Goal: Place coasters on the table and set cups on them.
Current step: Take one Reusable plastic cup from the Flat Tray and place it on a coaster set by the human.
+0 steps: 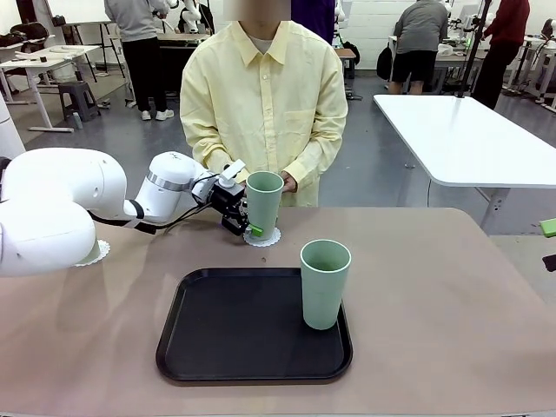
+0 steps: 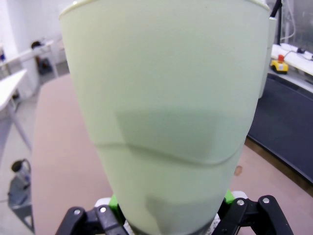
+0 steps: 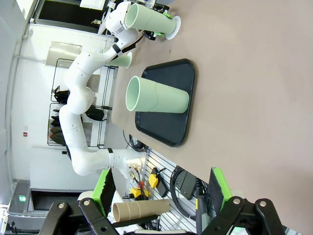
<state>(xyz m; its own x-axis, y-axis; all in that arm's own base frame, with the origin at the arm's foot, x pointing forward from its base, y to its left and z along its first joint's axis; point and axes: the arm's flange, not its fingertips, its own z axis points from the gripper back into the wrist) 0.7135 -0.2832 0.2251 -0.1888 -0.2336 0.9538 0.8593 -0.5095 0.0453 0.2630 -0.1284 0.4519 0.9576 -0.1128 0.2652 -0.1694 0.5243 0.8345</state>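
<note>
Mint-green plastic cup (image 1: 263, 201) clamped in the left end effector (image 1: 250, 224), just beyond the tray (image 1: 217, 347).

Beige worktop (image 1: 434, 287) carries the black tray, with a second cup (image 1: 324, 282) standing at the tray's right side. The gripped cup is past the tray's far edge, on or barely above a lacy paper coaster (image 1: 263, 237); contact is hard to judge. The right end effector (image 3: 161, 196), well right of the tray, gapes wide and empty. The tumblers look light, stiff and smooth, probably slippery, so a low squeeze across the narrow base suits. The coaster looks flimsy and may shift easily.
</note>
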